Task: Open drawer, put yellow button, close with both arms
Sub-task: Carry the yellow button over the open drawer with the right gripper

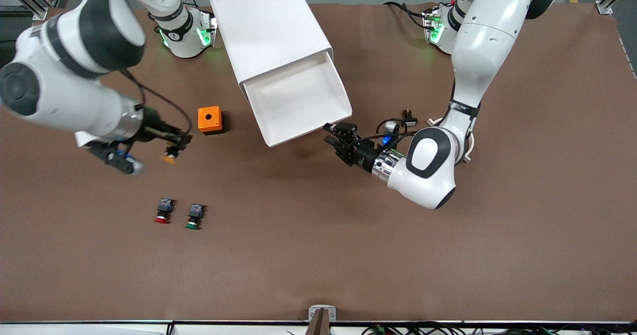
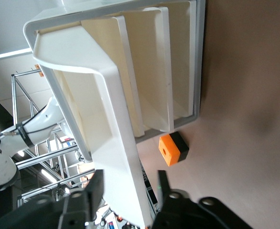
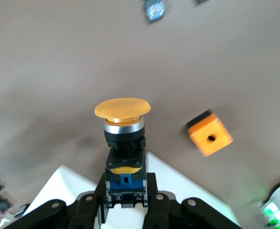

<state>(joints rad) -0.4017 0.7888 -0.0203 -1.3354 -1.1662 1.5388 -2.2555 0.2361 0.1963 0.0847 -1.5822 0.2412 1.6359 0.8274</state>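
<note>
While front view blurs it, yellow button (image 3: 123, 125) clamped in right jaws.

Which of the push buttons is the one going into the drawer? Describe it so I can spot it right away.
Start at the white cabinet with its top drawer pulled open, then look toward the right arm's end of the table, past the orange box. The yellow button is up in the right gripper, held by its black-and-blue body. Unlike the red button and green button lying on the table, its cap is yellow-orange.
</note>
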